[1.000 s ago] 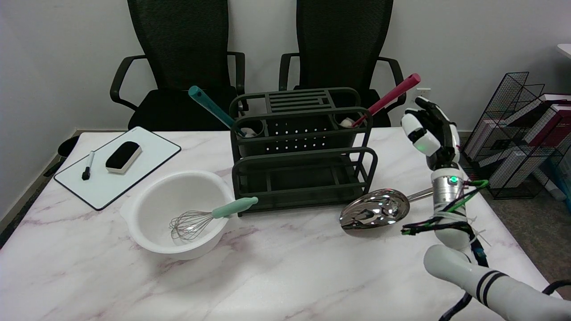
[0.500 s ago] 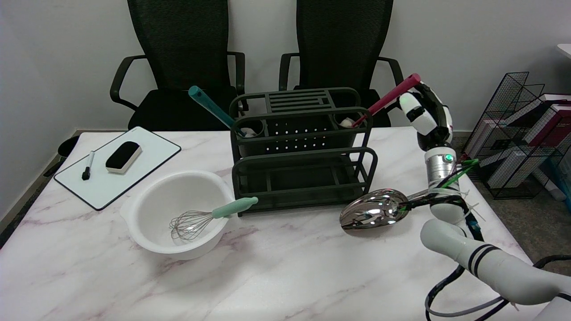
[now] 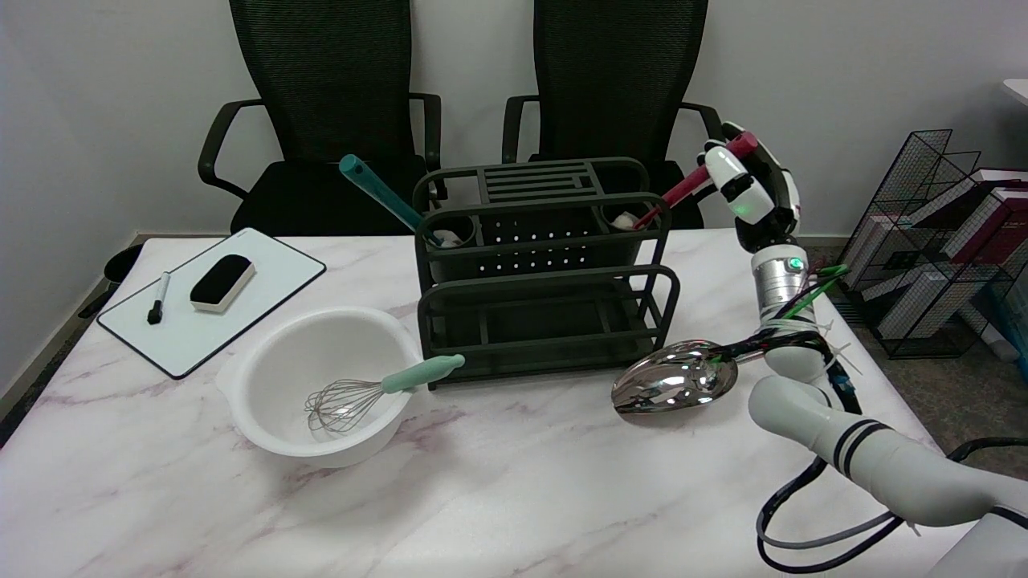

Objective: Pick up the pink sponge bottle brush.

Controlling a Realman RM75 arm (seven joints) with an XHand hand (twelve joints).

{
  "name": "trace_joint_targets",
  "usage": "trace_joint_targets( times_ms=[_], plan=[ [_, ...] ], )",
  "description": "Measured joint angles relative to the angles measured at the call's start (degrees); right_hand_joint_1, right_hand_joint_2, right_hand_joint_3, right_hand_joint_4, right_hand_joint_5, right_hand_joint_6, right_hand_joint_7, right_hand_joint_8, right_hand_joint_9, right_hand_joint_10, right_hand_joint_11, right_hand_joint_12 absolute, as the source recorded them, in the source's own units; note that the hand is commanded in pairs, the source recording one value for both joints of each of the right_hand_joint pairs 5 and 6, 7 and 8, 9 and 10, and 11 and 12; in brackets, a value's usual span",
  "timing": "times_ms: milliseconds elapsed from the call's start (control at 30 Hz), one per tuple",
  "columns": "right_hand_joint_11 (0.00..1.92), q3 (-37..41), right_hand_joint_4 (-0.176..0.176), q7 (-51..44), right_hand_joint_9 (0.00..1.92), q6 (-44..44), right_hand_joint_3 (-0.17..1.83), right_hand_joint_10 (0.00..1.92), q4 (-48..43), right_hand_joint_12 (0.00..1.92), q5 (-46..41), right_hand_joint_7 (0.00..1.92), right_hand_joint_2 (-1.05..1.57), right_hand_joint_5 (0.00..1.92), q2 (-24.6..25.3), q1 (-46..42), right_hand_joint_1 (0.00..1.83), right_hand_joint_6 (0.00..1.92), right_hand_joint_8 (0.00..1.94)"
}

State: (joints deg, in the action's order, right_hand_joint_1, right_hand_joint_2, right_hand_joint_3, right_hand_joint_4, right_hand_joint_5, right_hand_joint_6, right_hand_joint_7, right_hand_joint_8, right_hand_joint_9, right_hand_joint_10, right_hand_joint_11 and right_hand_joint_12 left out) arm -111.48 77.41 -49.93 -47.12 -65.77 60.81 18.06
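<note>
The robot hand (image 3: 751,189) is at the top of the pink brush (image 3: 697,178), which leans out of the rack (image 3: 542,273); whether it grips is unclear.

You are looking at a white table (image 3: 498,498) with soft pink-grey marble lines running over it. A dark green rack (image 3: 542,265) is standing on it. A pink brush (image 3: 687,186) is poking out of one side and a teal brush (image 3: 377,193) out of the other. Your right hand (image 3: 751,189) is showing white and black, with a green light glowing on it. The bowl (image 3: 321,385) is white, and the whisk (image 3: 377,393) is showing a mint green handle. The spoon (image 3: 679,377) is shining silver. The board (image 3: 213,297) is white, the eraser (image 3: 222,281) black. Two black chairs (image 3: 474,96) are standing behind.
</note>
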Motion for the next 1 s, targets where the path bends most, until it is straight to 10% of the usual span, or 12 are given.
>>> trace_joint_targets(
  times_ms=[533,633,700,1000],
  plan=[
    [0.49,-1.5,0.0,0.5,0.67,0.8,0.92,0.67,-1.4,0.49,1.1,0.69,0.32,0.53,0.2,1.8,0.94,0.53,0.69],
    [0.7,-2.0,0.0,0.6,0.72,0.9,0.9,0.72,-1.4,0.7,1.1,0.7,0.36,0.55,0.4,2.4,0.94,0.55,0.7],
    [1.26,-2.3,0.0,0.6,0.95,1.0,0.88,0.95,-1.4,1.26,1.2,0.8,0.39,0.58,0.5,2.8,0.94,0.58,0.8],
    [1.49,-3.2,0.0,0.6,1.23,1.9,0.89,1.23,-1.3,1.49,1.2,1.07,0.44,0.73,1.2,4.1,0.94,0.73,1.07]
  ],
)
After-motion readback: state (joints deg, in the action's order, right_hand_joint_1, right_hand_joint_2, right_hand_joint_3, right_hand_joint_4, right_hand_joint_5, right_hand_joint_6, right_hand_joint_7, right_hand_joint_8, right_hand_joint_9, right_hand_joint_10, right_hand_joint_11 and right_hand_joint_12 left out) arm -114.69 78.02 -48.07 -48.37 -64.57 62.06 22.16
